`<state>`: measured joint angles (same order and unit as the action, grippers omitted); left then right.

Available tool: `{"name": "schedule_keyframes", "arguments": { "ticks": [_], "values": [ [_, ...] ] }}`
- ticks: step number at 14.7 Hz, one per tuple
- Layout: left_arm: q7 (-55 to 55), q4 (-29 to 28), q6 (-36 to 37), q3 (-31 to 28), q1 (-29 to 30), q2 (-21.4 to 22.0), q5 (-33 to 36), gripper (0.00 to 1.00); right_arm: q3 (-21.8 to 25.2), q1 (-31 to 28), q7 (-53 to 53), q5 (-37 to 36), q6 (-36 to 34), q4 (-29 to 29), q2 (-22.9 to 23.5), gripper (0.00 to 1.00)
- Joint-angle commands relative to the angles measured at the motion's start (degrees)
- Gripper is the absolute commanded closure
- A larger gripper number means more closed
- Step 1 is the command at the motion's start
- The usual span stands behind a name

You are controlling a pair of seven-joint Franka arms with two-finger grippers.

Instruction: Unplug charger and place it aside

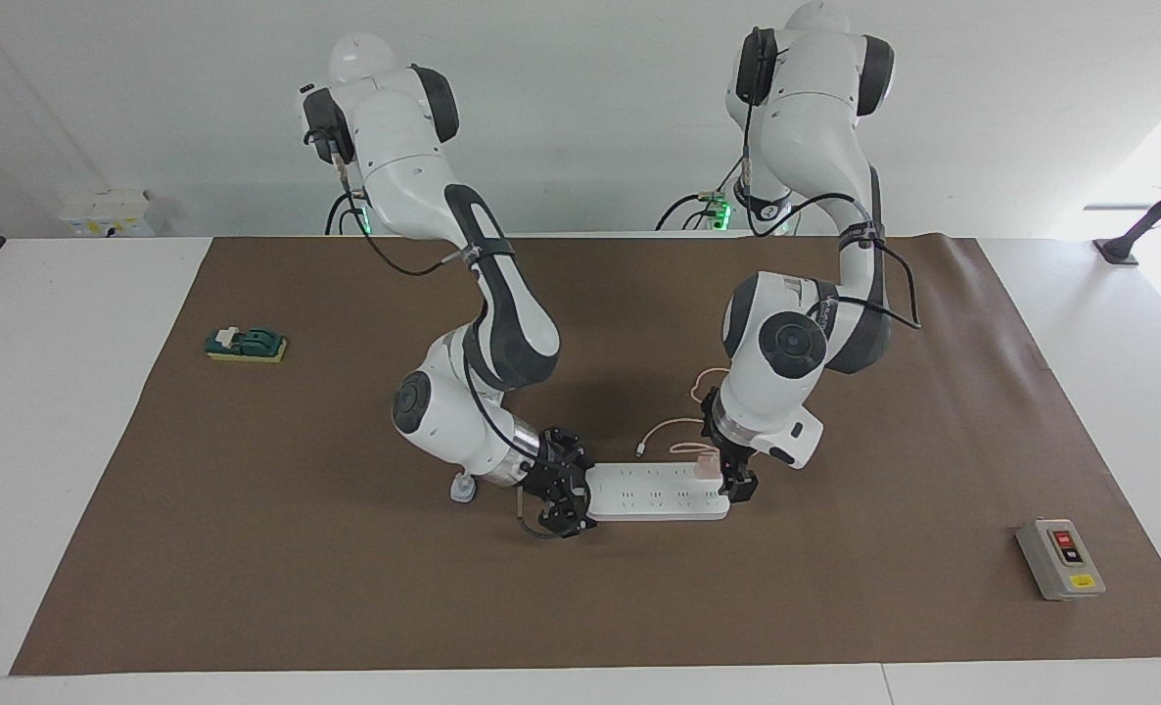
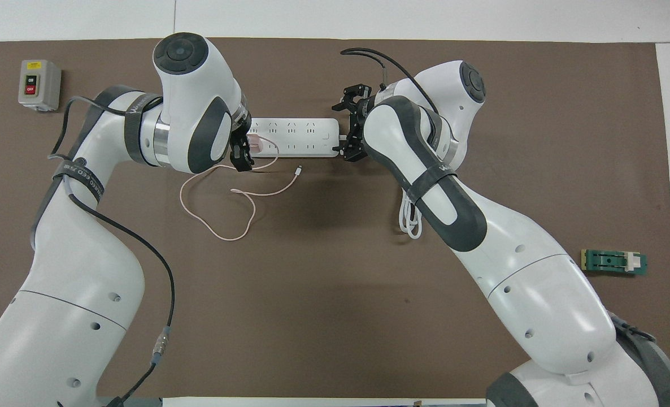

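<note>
The charger (image 1: 706, 464) sat plugged into the white power strip (image 1: 654, 492) at the strip's end toward the left arm, its thin pink cable (image 2: 222, 217) looping over the brown mat (image 1: 248, 548) nearer the robots. In the facing view the strip's long axis ran from nine to three o'clock, with one gripper at each end. The left gripper (image 1: 729, 472) was down at the three o'clock end, its fingers set on either side of the pink cube and still wide open, though actual contact could not be confirmed. The right gripper (image 1: 563, 490) sat at the nine o'clock end, its fingers spread about the strip's end as if to brace it; whether they pressed on it was unclear. The charger lay directly beneath the left gripper, so that arm was plainly the nearer, and the pull probably called for a straight lift off the strip's face, across its long axis. A grey switch box (image 1: 1060, 558) and a green block (image 1: 246, 344) lay well apart toward the mat's two ends.
</note>
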<state>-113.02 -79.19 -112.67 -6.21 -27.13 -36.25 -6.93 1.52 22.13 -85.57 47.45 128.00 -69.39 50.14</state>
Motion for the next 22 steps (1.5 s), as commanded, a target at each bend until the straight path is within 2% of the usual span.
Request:
{"name": "schedule_keyframes", "arguments": {
  "ticks": [1,4,5,7,9,10,11,12,20,22],
  "values": [
    [-0.98,1.58,-0.09,-0.65,-0.65,-1.28,0.87,0.00,-1.59,-1.21,-1.53,1.33,-1.44,6.45,3.90,0.00],
    [-0.63,1.58,-0.09,-0.56,-0.65,-1.28,0.87,0.01,-3.09,-1.30,-1.36,1.50,-0.47,7.07,5.57,0.00],
    [-0.10,1.67,-0.18,-0.56,-0.65,-1.19,0.78,0.10,-3.79,-1.47,-1.35,1.59,-0.47,8.03,6.36,0.00],
    [0.95,1.67,-0.36,-0.47,-0.65,-1.19,0.78,0.38,-5.55,-3.14,-1.53,2.73,-2.22,8.83,6.90,0.00],
    [1.92,1.67,-0.36,-0.47,-0.65,-1.10,0.87,0.56,-5.82,-4.19,-1.62,2.73,-5.73,10.23,7.07,0.00],
    [2.27,1.67,-0.36,-0.47,-0.65,-1.10,0.78,0.63,-5.82,-4.90,-1.70,2.73,-7.31,11.54,7.25,0.00],
    [2.88,1.67,-0.36,-0.47,-0.65,-1.10,0.78,0.74,-5.73,-5.42,-1.70,2.73,-8.81,12.34,7.51,0.00],
    [3.67,1.67,-0.36,-0.47,-0.56,-1.02,0.78,1.00,-5.65,-5.60,-1.71,2.65,-9.17,12.87,7.51,0.00],
    [4.82,1.14,-0.36,-0.47,-0.38,-1.10,0.87,1.00,-5.38,-3.58,-0.57,1.24,-5.31,11.30,7.69,0.00],
    [4.74,1.05,-0.36,-0.47,-0.38,-1.10,0.87,1.00,-5.47,-2.88,0.84,1.06,-2.07,9.54,7.86,0.00]
  ]
}}
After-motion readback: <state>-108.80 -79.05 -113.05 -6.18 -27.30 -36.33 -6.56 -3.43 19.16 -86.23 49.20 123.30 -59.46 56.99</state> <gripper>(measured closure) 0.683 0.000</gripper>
